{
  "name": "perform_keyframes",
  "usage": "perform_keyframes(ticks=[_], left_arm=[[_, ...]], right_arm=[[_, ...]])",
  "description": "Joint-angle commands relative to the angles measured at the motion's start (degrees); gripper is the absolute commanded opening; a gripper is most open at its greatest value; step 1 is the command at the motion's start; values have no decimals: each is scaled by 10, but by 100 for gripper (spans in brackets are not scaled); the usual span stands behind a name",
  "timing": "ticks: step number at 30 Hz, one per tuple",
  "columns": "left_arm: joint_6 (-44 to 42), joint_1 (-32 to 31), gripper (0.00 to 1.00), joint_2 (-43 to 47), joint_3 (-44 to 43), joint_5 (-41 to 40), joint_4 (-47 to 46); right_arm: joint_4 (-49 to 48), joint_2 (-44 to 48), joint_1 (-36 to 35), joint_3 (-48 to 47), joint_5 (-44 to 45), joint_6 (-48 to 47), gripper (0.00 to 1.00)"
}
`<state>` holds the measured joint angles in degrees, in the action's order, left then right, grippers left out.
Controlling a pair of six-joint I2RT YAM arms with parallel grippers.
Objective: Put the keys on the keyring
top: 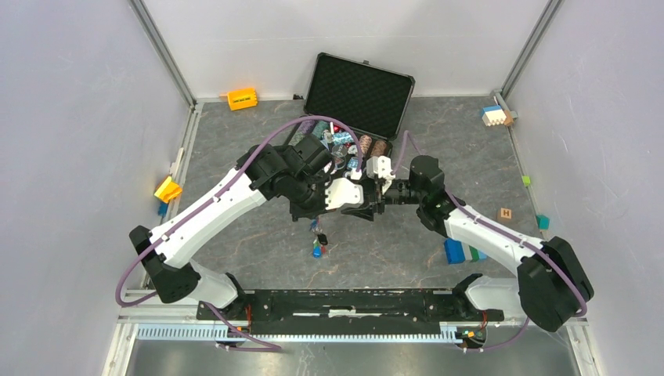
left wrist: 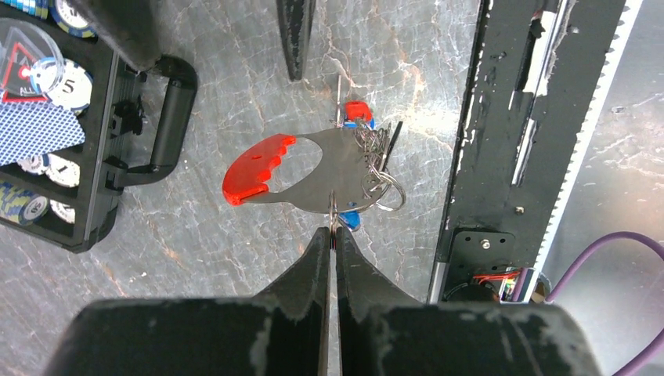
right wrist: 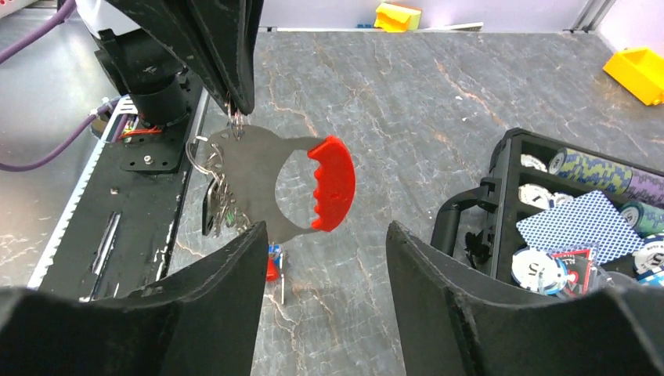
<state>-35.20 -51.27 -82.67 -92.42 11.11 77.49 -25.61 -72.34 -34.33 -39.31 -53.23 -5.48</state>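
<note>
My left gripper [left wrist: 335, 231] is shut on a thin metal ring of the keyring and holds it in the air. The keyring's fob [left wrist: 254, 168] is a flat metal plate with a bright red grip; it also shows in the right wrist view [right wrist: 333, 184]. A cluster of small rings and metal bits [left wrist: 380, 168] hangs from the fob. Red- and blue-capped keys [top: 317, 243] hang in the air below it, and also show in the right wrist view [right wrist: 272, 262]. My right gripper [right wrist: 326, 227] is open and empty, facing the fob from close by without touching it.
An open black case [top: 360, 94] with poker chips and cards stands behind the grippers, its handle [left wrist: 168, 110] near the fob. The black base rail [left wrist: 501, 117] runs along the near edge. Blue blocks [top: 462, 251] lie at the right and a yellow block [top: 167, 189] at the left.
</note>
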Motion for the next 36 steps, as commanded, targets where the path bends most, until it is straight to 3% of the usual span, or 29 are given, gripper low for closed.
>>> perform_keyframes(ticks=[1,4,14,36], left_arm=[[-31,-4,2,11,-6,38,-20],[-32,-4,2,11,-3,54,-30],[-20,-4,2,37,19,73,-81],[0,-4,2,37,25,83,-90]], right_arm=[[-39,19,3,-4,-12,-1,61],[-131,12,2,18,-46,69,55],[-440,-45,-15,75,-62,316,53],[-425,-90,-52,40,-37,316,37]])
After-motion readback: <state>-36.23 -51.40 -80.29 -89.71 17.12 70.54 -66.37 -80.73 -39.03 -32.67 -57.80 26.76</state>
